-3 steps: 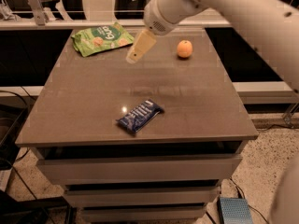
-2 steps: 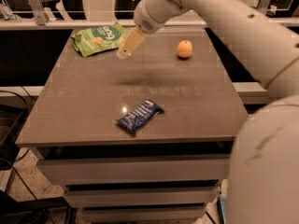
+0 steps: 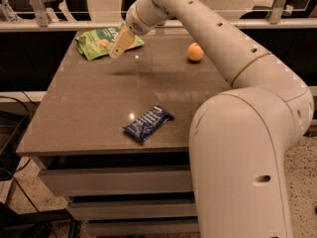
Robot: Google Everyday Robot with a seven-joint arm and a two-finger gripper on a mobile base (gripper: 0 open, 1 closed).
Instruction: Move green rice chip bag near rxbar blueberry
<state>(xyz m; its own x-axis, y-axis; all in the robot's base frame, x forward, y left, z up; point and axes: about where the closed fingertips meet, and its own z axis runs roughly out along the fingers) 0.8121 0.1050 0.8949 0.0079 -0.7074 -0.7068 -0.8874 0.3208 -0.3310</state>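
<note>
The green rice chip bag lies flat at the table's far left corner. The rxbar blueberry, a dark-blue wrapper, lies near the table's front edge, midway between left and right. My gripper hangs from the white arm just above the table, over the right edge of the green bag, its tan fingers pointing down-left. It holds nothing that I can see.
A small orange fruit sits at the far right of the brown table. The arm's big white base segment fills the right foreground. A railing runs behind the table; drawers sit below its top.
The gripper has moved left across the far side of the table, from between the bag and the orange to the green bag's right edge. The objects have not moved.
</note>
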